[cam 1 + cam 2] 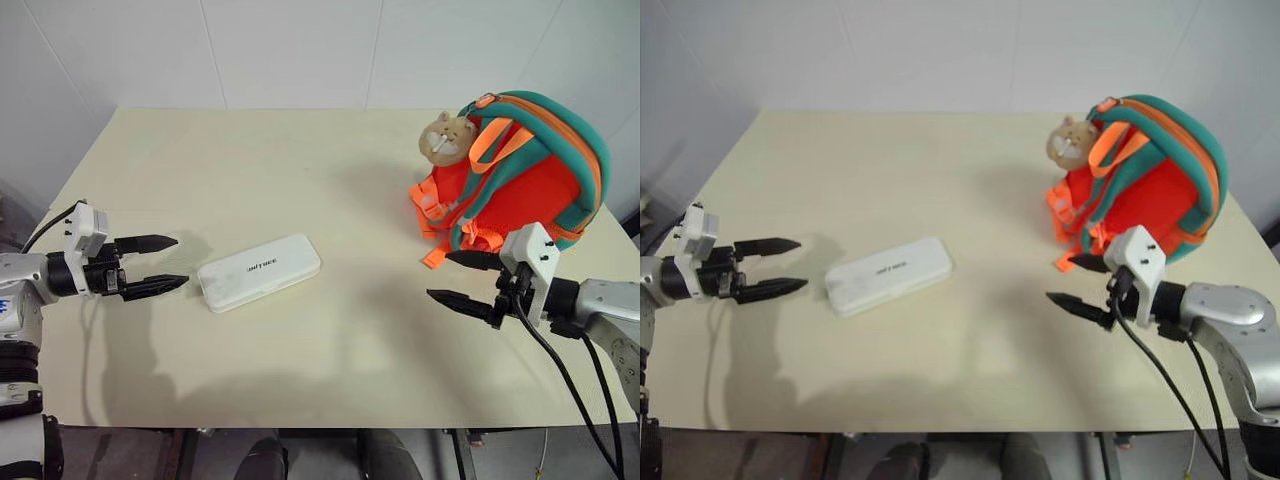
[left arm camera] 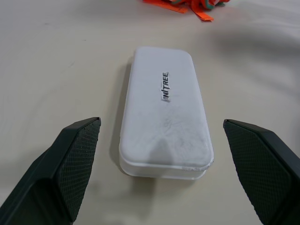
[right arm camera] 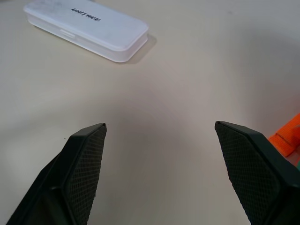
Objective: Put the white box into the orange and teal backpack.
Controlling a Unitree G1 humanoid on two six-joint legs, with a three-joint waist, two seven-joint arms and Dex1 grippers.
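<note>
Toward the table's (image 1: 300,390) left edge, white box (image 1: 259,272) lies ungrasped, approach step; both left gripper (image 1: 158,264) and right gripper (image 1: 462,279) gape empty; next: left closes in, backpack (image 1: 525,170) awaits.

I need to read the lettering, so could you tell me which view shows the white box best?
The left wrist view: the white box lies close between the open fingers, lettering legible. The right wrist view shows it farther off; both eye views show it small on the table.
</note>
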